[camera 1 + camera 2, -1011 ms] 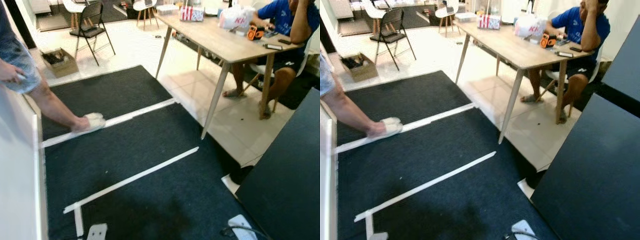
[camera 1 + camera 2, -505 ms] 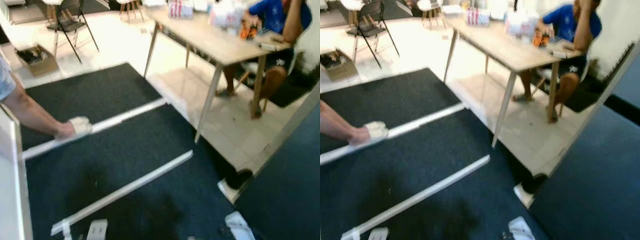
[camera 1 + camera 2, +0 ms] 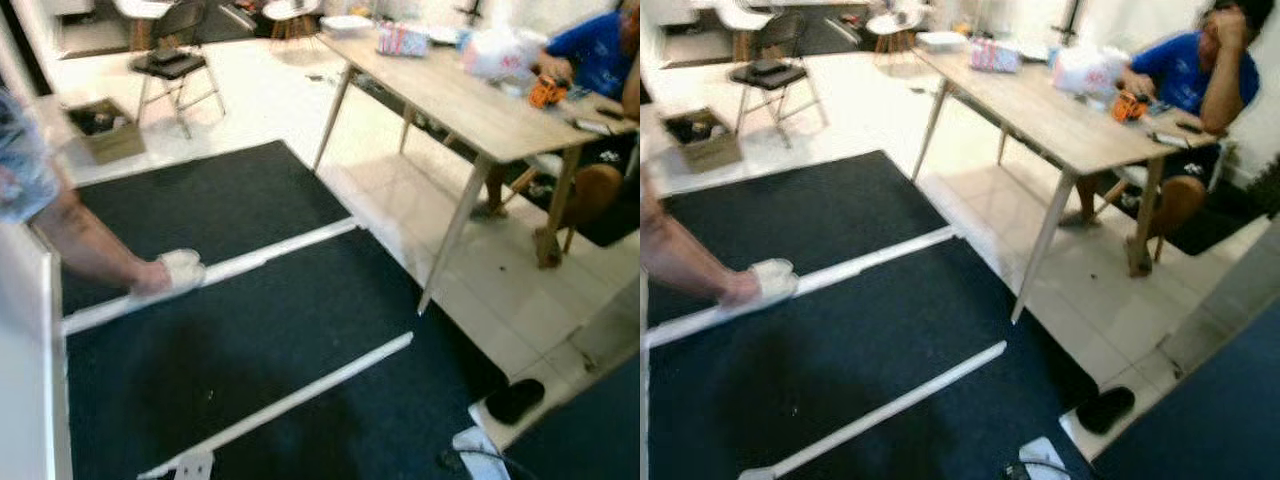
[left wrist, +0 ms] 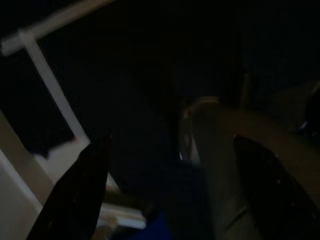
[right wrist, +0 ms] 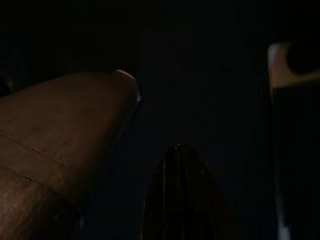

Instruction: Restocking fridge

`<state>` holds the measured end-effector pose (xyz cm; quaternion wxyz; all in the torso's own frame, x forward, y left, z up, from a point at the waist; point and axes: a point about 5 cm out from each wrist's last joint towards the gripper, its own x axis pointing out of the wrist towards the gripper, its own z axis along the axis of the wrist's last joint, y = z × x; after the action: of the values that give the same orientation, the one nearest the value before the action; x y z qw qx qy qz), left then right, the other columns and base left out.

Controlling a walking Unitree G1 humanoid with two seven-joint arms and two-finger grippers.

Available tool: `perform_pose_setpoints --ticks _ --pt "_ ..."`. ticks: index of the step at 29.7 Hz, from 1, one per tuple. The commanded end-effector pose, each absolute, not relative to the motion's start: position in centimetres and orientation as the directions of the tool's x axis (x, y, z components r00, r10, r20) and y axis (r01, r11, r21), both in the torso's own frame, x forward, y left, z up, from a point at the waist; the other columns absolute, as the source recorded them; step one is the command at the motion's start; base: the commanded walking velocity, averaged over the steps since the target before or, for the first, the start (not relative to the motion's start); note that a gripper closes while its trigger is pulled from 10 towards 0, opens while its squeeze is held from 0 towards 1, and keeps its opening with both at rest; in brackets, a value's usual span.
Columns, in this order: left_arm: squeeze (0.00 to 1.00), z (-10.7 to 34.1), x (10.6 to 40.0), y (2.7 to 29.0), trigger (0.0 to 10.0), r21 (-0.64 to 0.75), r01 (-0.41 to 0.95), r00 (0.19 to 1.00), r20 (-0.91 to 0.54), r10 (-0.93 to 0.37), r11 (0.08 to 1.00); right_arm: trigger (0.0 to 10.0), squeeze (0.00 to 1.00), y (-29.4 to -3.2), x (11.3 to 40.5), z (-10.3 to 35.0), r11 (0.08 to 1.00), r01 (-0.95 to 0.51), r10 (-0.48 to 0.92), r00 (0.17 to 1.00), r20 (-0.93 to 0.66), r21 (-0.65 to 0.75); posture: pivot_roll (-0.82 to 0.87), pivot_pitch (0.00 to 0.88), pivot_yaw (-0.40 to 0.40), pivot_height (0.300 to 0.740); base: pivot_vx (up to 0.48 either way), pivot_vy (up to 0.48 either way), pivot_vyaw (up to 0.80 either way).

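Left eye view: what lies underfoot?
A dark carpet (image 3: 250, 330) crossed by two white tape strips (image 3: 300, 385).

Anyone standing on it?
A person's leg comes in at the carpet's left edge. Its white slipper (image 3: 180, 268) rests on the farther strip.

And past the carpet's right edge?
Pale tiled floor (image 3: 520, 300) with a wooden table (image 3: 470, 100) on it. One table leg comes down just beside the carpet's edge. A seated person in a blue shirt (image 3: 1190, 75) is at the table's far right end. On the tabletop near that end sit a white plastic bag (image 3: 495, 55) and a small orange object (image 3: 548, 92).

Anything else on the tiles?
A black slipper (image 3: 515, 400) near the carpet's near right corner. Beyond the carpet's far edge there is a black folding chair (image 3: 175, 65) and a cardboard box (image 3: 100, 128).

Where is the fridge?
A tall white panel (image 3: 25, 380) stands along the carpet's left edge and a dark blue surface (image 3: 1210, 420) fills the near right corner. Whether either belongs to the fridge I cannot tell.

The left gripper?
The left gripper (image 4: 170, 195) hangs low in shade over the carpet and a tape strip. Its fingers (image 4: 75, 200) are spread wide apart with nothing between them.

The right gripper?
The right gripper (image 5: 182, 165) is in near darkness with one black tip visible. Whether it is parted or closed I cannot tell.
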<state>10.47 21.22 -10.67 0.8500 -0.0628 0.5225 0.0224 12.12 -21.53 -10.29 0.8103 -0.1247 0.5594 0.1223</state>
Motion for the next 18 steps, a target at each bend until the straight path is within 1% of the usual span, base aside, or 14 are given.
perform_pose_setpoints --ticks 1,12,18 --pt "0.0 -10.78 10.33 20.86 10.0 -0.092 -0.085 0.444 -0.895 -0.045 0.992 10.0 0.0 -21.98 12.39 -10.11 0.939 -0.333 0.046 0.358 -0.933 -0.081 -0.05 0.0 -0.017 0.74 0.352 0.0 0.0" --pt "0.0 -10.78 10.36 20.79 10.0 -0.093 -0.082 0.445 -0.895 -0.047 0.992 10.0 0.0 -21.88 12.36 -10.14 0.939 -0.336 0.047 0.357 -0.933 -0.081 -0.05 0.0 -0.017 0.74 0.359 0.0 0.0" --pt "0.0 -10.78 10.43 20.68 10.0 -0.094 -0.076 0.445 -0.894 -0.051 0.993 10.0 0.0 -21.76 12.34 -10.17 0.938 -0.337 0.049 0.357 -0.933 -0.079 -0.05 0.0 -0.017 0.74 0.461 0.0 0.0"
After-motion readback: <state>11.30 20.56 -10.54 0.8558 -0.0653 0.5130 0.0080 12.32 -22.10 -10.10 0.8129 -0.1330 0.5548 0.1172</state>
